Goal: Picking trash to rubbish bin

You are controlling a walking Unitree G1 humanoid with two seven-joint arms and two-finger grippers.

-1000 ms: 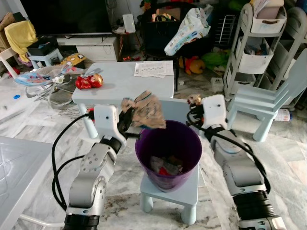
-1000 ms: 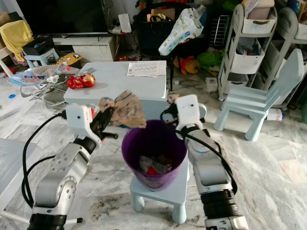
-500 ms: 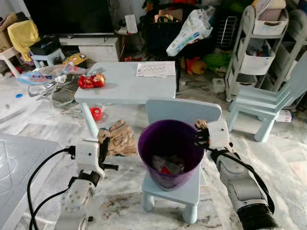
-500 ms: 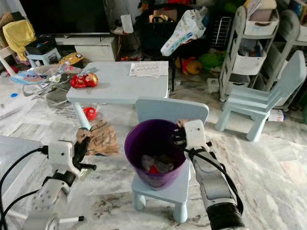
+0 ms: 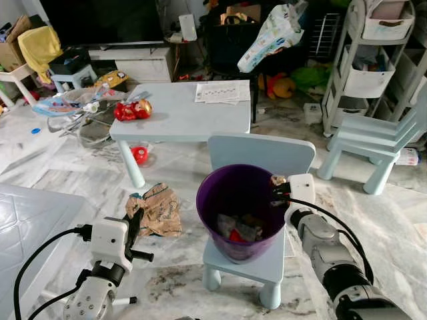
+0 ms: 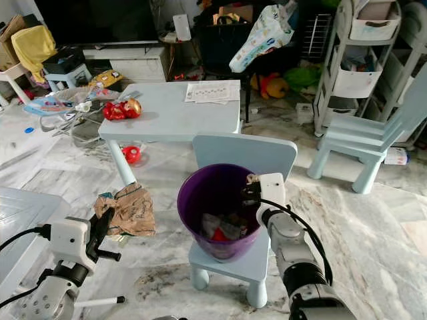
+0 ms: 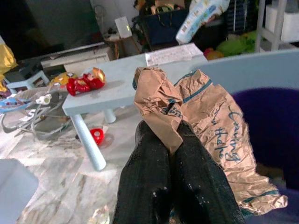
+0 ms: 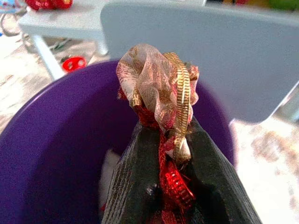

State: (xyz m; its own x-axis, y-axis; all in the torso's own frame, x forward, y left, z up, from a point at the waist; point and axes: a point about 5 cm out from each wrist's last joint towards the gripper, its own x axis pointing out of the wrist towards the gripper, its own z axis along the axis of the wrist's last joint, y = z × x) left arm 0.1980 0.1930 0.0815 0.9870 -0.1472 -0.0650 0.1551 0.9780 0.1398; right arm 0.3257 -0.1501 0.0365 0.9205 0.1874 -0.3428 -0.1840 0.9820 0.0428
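The crumpled brown paper bag with teal lettering [image 5: 155, 210] hangs off the floor at about nine o'clock from the purple plastic rubbish bin [image 5: 215, 198], well short of its rim. The left gripper [image 7: 161, 135] has its two black fingers pressed together on a twisted top corner of the paper, and the rest of the bag droops free below. It looks feather-light and stiff in its creases yet easily torn, so that bunched corner is the sensible hold; a flat wall would likely slip out.

The right gripper [image 8: 163, 140], at three o'clock on the bin's rim, is pinching a scrap of translucent wrapper wound with gold and red ribbon [image 8: 159, 88], poised just above the open mouth. That scrap seems soft, slippery and nearly weightless, so I'd expect it to cling to the fingers rather than fall cleanly.

The bin, already holding some rubbish [image 5: 235, 229], stands on the seat of a small pale blue child's chair [image 5: 260, 150]. Beyond it, at twelve o'clock, is a low pale blue table [image 5: 175, 119] bearing a red and gold toy [image 5: 132, 110] and some printed sheets [image 5: 222, 92].
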